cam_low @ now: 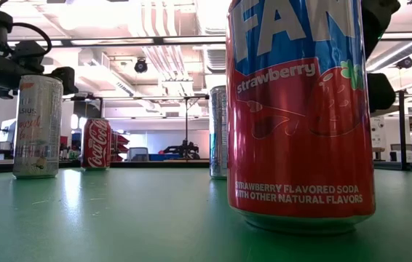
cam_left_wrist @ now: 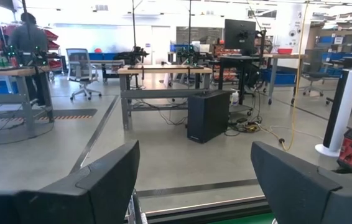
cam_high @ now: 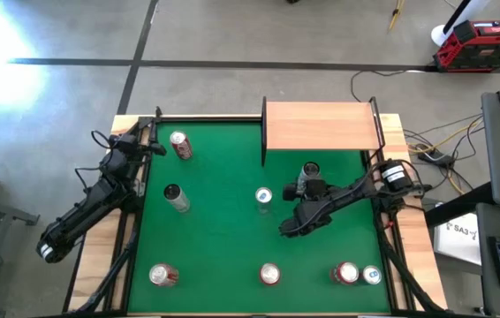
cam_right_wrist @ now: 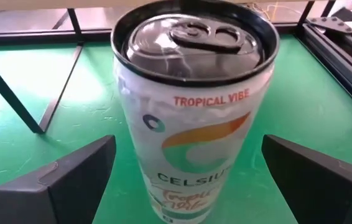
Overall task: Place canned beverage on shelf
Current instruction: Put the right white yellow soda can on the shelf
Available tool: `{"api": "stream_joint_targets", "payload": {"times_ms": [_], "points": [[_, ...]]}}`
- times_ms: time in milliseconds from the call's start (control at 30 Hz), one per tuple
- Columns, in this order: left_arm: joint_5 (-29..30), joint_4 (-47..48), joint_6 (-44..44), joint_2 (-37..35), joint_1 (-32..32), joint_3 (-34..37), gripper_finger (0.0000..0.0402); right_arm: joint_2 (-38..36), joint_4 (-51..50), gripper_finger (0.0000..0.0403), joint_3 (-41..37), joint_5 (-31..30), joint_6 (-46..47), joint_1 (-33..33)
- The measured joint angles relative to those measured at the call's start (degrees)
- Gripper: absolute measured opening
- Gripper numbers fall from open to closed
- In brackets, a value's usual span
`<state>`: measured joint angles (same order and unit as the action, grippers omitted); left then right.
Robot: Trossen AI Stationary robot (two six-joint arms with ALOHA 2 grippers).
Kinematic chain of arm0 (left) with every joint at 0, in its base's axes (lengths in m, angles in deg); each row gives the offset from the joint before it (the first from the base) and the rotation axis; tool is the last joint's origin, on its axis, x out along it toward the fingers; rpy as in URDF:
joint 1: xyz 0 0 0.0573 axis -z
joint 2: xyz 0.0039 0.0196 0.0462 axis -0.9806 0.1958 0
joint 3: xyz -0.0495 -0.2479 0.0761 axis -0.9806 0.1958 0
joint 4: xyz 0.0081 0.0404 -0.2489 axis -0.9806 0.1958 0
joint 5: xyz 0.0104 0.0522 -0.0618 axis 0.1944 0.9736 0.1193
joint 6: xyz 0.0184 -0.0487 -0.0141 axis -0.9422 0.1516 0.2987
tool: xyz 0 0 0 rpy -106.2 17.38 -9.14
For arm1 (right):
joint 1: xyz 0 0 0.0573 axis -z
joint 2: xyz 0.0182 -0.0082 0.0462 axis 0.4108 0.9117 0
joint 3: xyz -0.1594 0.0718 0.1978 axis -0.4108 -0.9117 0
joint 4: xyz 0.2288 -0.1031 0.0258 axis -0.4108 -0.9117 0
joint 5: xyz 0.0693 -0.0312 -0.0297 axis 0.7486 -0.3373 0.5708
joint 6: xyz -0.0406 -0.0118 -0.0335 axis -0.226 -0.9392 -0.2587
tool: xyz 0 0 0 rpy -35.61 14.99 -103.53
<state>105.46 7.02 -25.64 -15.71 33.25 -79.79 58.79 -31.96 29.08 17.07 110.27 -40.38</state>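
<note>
- I am holding my right hand [cam_right_wrist: 188, 180] low over the green felt table [cam_high: 223, 247], its fingers [cam_right_wrist: 70, 180] spread wide on either side of a white Celsius can [cam_right_wrist: 194, 112] that is standing upright between them; I cannot tell whether either finger is touching it.
- In the high view that can [cam_high: 310, 170] is standing just in front of the shelf [cam_high: 321, 125], a light wooden board on a thin dark frame at the table's far edge.
- My left hand [cam_high: 155, 132] is waiting at the table's far left corner with its fingers part open, looking out over the room.
- Other cans are standing scattered on the felt: a strawberry Fanta can [cam_low: 300, 116] close to the low camera, a Coca-Cola can [cam_low: 96, 144] and a pale can [cam_low: 37, 127] farther back.
- The room beyond is showing a grey concrete floor [cam_left_wrist: 163, 155], workbenches [cam_left_wrist: 163, 78], a dark computer case [cam_left_wrist: 208, 116], and a person [cam_left_wrist: 28, 43] standing far off at a bench.
</note>
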Motion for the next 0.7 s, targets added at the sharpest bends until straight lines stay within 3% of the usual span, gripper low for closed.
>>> {"api": "stream_joint_targets", "payload": {"times_ms": [433, 567, 700], "points": [[0.00, 0.00, 0.00, 0.00, 0.00, -0.01, 0.0293, 0.82, 0.15, 0.0389, 0.00, -0.45, 1.10, 2.99], [0.00, 0.00, 0.00, 0.00, 0.00, 0.00, 0.0293, 0.82, 0.42, 0.0358, 0.00, -0.32, 2.48, 4.11], [0.00, 0.00, 0.01, 0.00, -0.02, 0.00, 0.0293, 0.82, 0.83, 0.0298, 0.04, -0.03, 2.17, 4.39]]}}
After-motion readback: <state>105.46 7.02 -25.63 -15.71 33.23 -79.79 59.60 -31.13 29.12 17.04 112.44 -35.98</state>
